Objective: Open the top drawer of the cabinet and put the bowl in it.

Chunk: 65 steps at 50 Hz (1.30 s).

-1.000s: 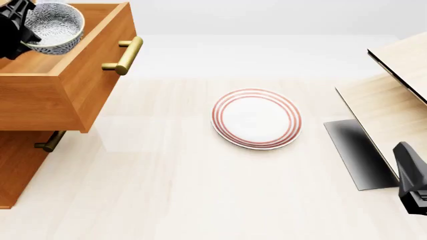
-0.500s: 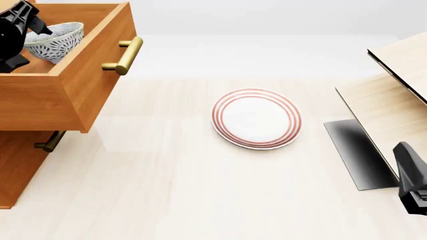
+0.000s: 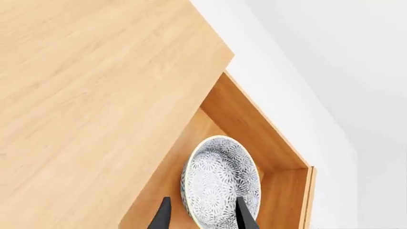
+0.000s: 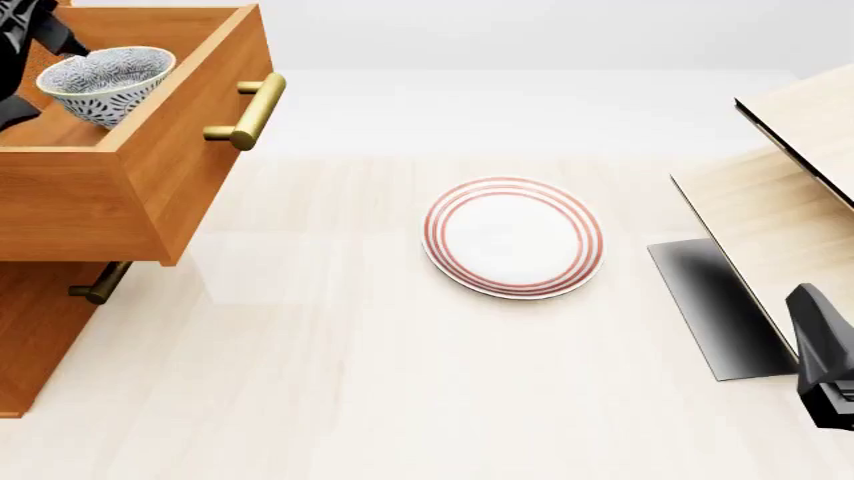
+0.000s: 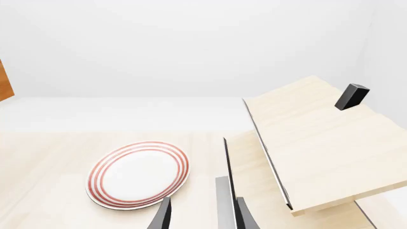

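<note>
A pale wooden table (image 4: 400, 400) is seen under a plain white backdrop, with a red-ringed plate (image 4: 513, 238) lying near its middle. At the left edge of the front view the cabinet (image 4: 54, 330) is cut off, and only part of a lower handle (image 4: 99, 283) shows. The top drawer (image 4: 147, 150) is pulled out, and the bowl (image 4: 107, 84) is seen inside it, upright. The left gripper (image 3: 202, 219) is mostly hidden; its fingers are parted on either side of the bowl's rim, apparently released. The right gripper (image 5: 202, 214) is cropped at the front view's right edge, beside a pale wood shelf (image 4: 787, 200), its fingers spread and empty
</note>
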Each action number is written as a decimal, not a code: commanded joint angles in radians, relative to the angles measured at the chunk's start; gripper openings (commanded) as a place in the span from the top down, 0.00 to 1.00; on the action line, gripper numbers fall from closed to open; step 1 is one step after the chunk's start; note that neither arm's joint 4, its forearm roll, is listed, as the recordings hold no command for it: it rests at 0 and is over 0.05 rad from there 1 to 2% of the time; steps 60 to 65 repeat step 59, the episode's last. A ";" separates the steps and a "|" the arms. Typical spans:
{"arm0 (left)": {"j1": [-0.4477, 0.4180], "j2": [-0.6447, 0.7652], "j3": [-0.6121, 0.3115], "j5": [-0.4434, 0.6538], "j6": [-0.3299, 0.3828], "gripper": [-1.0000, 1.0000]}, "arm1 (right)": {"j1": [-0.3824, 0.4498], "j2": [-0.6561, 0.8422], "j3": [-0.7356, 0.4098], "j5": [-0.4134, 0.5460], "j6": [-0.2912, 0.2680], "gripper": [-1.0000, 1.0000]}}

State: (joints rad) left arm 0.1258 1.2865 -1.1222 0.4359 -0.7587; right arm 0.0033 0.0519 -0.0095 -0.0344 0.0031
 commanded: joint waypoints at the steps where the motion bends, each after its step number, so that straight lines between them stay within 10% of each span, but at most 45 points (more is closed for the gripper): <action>1: -0.006 -0.054 0.004 0.046 0.011 0.00 | -0.001 -0.001 0.002 -0.002 0.000 0.00; 65: -0.079 -0.452 0.032 0.363 0.090 0.00 | 0.000 -0.001 0.002 -0.002 -0.001 0.00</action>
